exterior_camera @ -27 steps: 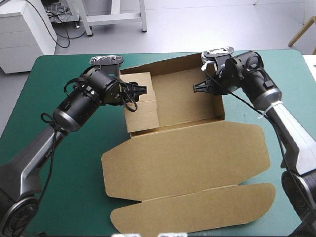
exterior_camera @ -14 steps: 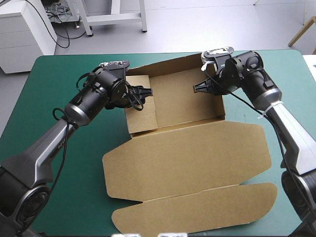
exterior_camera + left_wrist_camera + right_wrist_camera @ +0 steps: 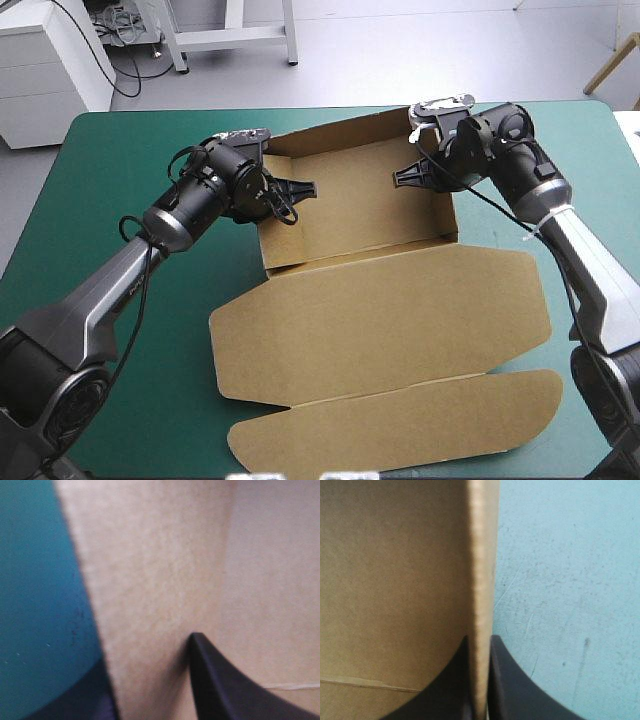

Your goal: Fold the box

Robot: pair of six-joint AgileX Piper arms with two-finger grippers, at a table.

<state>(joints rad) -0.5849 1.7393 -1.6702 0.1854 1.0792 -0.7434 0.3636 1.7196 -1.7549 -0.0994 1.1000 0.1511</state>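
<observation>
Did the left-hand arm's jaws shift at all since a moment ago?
Yes. The left gripper moved away from the table edge on its left, reaching farther over the left wall of the box, jaws astride it.

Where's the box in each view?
High view: box mid-table, tray far, lid flat near.
Left wrist view: its left wall between the fingers of the left gripper.
Right wrist view: its right wall between the fingers of the right gripper.
Shared: teal-green cover beside each wall.
</observation>
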